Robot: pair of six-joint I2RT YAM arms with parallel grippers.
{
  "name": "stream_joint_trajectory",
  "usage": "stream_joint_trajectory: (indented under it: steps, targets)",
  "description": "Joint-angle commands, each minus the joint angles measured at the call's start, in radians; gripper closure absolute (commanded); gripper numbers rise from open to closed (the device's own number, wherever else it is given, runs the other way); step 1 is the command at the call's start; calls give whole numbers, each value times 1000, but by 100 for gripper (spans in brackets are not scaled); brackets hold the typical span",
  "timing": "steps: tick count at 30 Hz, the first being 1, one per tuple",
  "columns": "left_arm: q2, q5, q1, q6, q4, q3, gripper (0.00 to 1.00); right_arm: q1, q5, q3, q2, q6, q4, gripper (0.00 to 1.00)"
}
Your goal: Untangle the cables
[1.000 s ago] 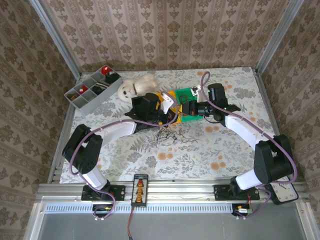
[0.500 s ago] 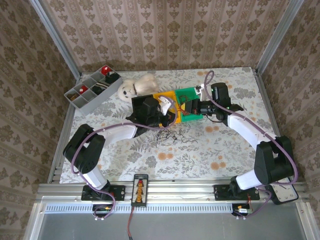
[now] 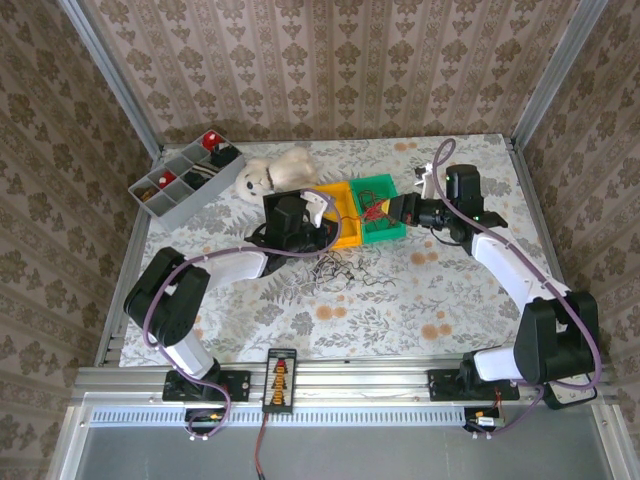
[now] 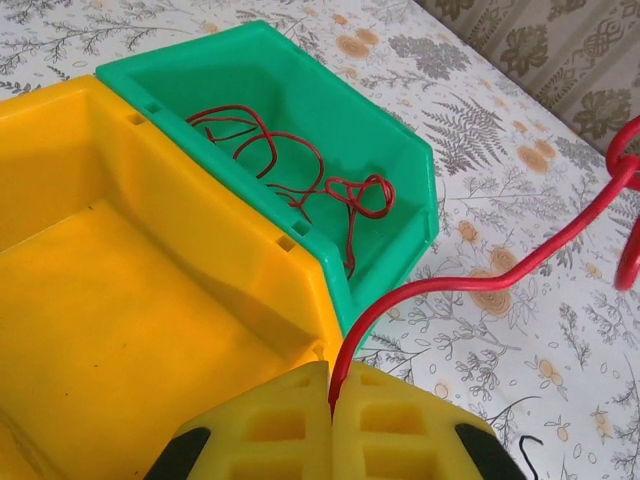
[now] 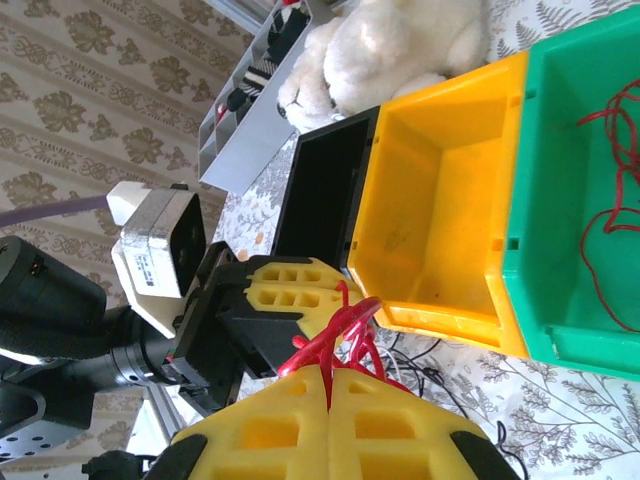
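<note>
A red cable (image 4: 470, 279) is stretched between my two grippers in front of the bins. My left gripper (image 4: 332, 388) is shut on one end of it, just beside the yellow bin's (image 4: 120, 300) corner. My right gripper (image 5: 328, 378) is shut on a looped bunch of the same red cable (image 5: 345, 325), facing the left gripper (image 5: 335, 292). Another red cable (image 4: 290, 165) lies coiled in the green bin (image 4: 410, 150). A tangle of thin black and white cables (image 3: 335, 268) lies on the table below the left gripper (image 3: 328, 236); the right gripper (image 3: 388, 212) hangs over the green bin.
A black bin (image 5: 320, 195) adjoins the yellow bin (image 5: 440, 200). A white plush toy (image 3: 272, 172) lies behind them. A grey compartment tray (image 3: 185, 180) with small parts sits at the back left. The flowered tablecloth (image 3: 420, 300) is bare at front.
My right gripper has pulled back to the right with the red cable, drawing it out from the left gripper. The left gripper has shifted slightly left and back.
</note>
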Motion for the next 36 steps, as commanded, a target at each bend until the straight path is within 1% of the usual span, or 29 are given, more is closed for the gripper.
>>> stream_joint_trajectory:
  steps: [1,4,8,11,13,15,18,21,22,23,25,26,29,36]
  targets:
    - [-11,-143,48,-41,-93,-40,100,-63,25,-3,-71,10,21,95]
    - [-16,-157,53,-46,-92,-47,100,-94,69,-14,-89,20,23,95]
    - [-38,-108,49,-21,-94,-41,100,-107,89,-29,-100,25,34,94]
    - [-74,-127,44,-3,-102,-50,100,-108,112,-33,-98,23,23,94]
    - [-119,-137,69,-18,-103,-84,100,-111,169,-35,-111,13,3,95]
    - [-160,-88,87,-6,-112,-109,100,-111,183,-34,-117,2,-8,95]
    - [-184,10,59,68,-162,-79,100,-105,142,-36,-101,13,8,94]
    - [-177,38,-14,150,-219,-14,100,-73,101,-31,-75,19,34,94]
    - [-169,49,-34,172,-241,10,94,-58,89,-26,-67,20,41,94]
    - [-160,59,-54,191,-263,35,83,-43,81,-21,-57,19,42,94]
    - [-145,92,-71,204,-285,69,66,-15,69,-12,-45,20,47,94]
    - [-136,107,-75,202,-285,81,63,-2,66,-8,-36,19,49,94]
    - [-126,140,-77,189,-256,97,57,25,64,5,-14,15,45,94]
    - [-69,194,-80,202,-254,176,57,56,34,22,13,13,42,94]
